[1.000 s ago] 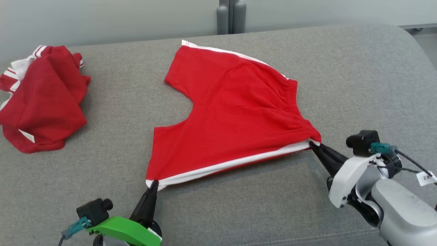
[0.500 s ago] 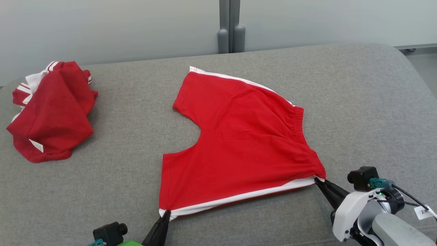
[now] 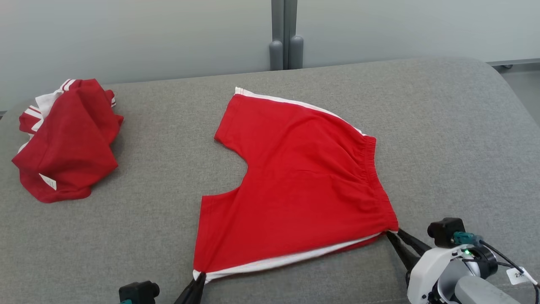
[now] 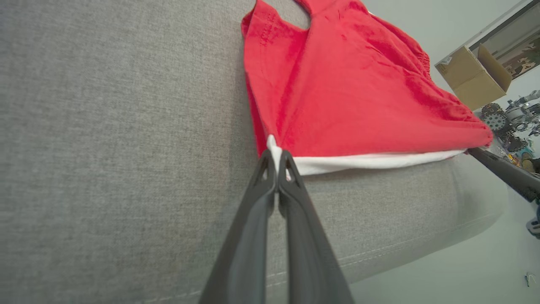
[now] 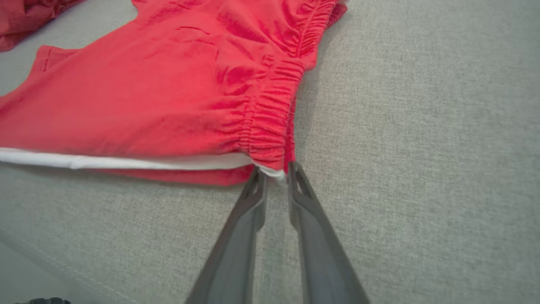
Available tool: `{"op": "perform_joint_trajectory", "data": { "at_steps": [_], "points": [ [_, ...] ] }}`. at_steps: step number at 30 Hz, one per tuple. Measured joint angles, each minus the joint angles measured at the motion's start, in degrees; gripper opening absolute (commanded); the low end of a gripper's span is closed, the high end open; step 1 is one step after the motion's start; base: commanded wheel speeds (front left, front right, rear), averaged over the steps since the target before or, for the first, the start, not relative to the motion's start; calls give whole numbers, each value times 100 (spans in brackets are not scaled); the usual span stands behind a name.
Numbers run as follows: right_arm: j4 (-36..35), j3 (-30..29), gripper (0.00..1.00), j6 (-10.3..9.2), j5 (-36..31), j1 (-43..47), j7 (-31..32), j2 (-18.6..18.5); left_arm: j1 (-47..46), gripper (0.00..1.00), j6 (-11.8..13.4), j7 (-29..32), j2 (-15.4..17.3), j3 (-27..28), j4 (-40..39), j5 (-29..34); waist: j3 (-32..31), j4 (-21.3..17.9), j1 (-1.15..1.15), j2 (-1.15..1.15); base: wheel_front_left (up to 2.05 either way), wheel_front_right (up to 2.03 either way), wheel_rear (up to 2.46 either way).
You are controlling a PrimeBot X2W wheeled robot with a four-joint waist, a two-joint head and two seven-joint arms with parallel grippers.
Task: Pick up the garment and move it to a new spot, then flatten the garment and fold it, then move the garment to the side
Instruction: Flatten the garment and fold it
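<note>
The head view's bottom edge crops the left end effector (image 3: 201, 276); the label (image 3: 47, 181) on the crumpled red garment (image 3: 69, 143) is illegible.

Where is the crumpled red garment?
In the head view the crumpled garment lies at the far left of the grey cushion, apart from the red shorts spread flat in the middle.

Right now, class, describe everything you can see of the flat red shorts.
The red shorts lie flat on the grey cushion: soft cloth, legs leftward, gathered elastic waistband rightward, white stripe down each side. The left gripper is shut on the near hem corner; the right gripper stands slightly open at the near waistband corner.
</note>
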Motion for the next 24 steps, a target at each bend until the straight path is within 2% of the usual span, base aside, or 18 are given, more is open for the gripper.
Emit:
{"op": "perform_joint_trajectory", "data": {
  "at_steps": [1,2,3,14,24],
  "points": [
    [27,2,100,-4,0,34,-1,4,-4,45,34,-2,14,-21,34,58,-8,2,0,0,0,0,0],
    [56,2,100,-19,-1,63,-2,5,-10,81,63,-4,18,-45,46,145,-17,4,0,0,0,0,0],
    [71,0,100,-58,-1,91,-9,4,-13,100,88,-4,15,-55,56,225,-26,5,0,0,0,0,0],
    [46,-235,100,-260,10,382,-146,53,-15,100,342,-55,4,3,169,425,-102,-19,0,0,0,0,0],
    [-576,-634,100,-593,-121,367,-201,-42,-118,100,543,-104,15,359,-359,832,-221,-96,0,0,0,0,0]
  ]
}}
